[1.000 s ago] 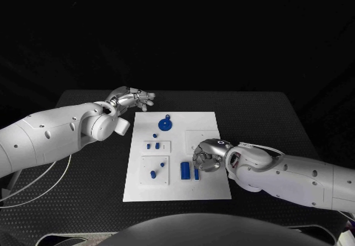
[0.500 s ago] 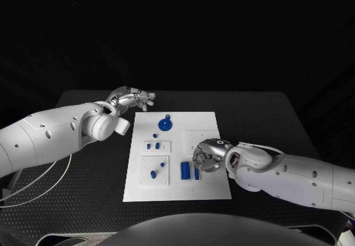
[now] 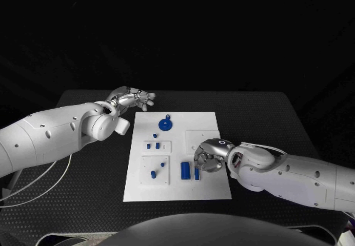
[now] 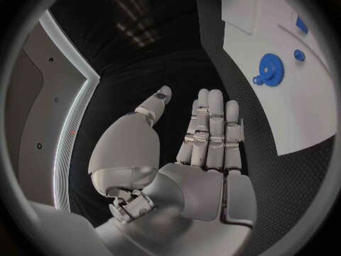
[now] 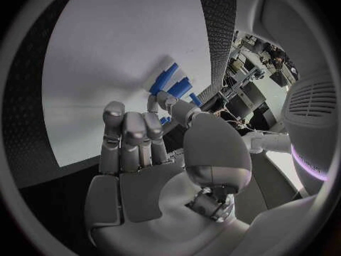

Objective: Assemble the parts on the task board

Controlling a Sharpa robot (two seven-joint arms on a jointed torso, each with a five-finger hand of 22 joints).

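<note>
The white task board [image 3: 177,154] lies flat in the middle of the black table [image 3: 274,118]. Near its far edge sits a round blue gear [image 3: 165,123]. Small blue pegs [image 3: 152,146] stand lower down, by the board's left edge. 2 long blue bars [image 3: 189,170] lie side by side near the board's near edge.

The right hand [image 3: 208,158] is over the board, just beside the 2 bars. Its fingers are bent inward. I cannot tell if it holds anything.

The left hand [image 3: 132,98] is above the table just past the board's far left corner. Its fingers [image 4: 212,122] are straight, and it holds nothing.
</note>
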